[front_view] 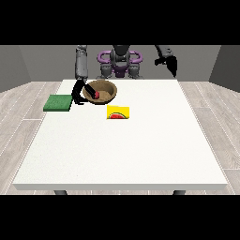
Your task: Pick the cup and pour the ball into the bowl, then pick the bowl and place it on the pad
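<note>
The brown bowl (101, 91) sits on the white table (140, 150), a red ball (97, 94) inside it. The hand at the view's left (80, 92) grips the bowl's rim nearest the green pad (58, 102). The yellow cup (118, 112) lies just beside the bowl, toward me. The hand at the view's right (169, 63) hangs well apart from the bowl; I cannot tell its fingers.

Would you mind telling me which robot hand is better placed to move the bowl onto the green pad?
The robot's right, the robot hand at the view's left. It is already at the bowl, beside its rim, with the green pad just next to it. The other robot hand is raised off beyond the table's far corner.
</note>
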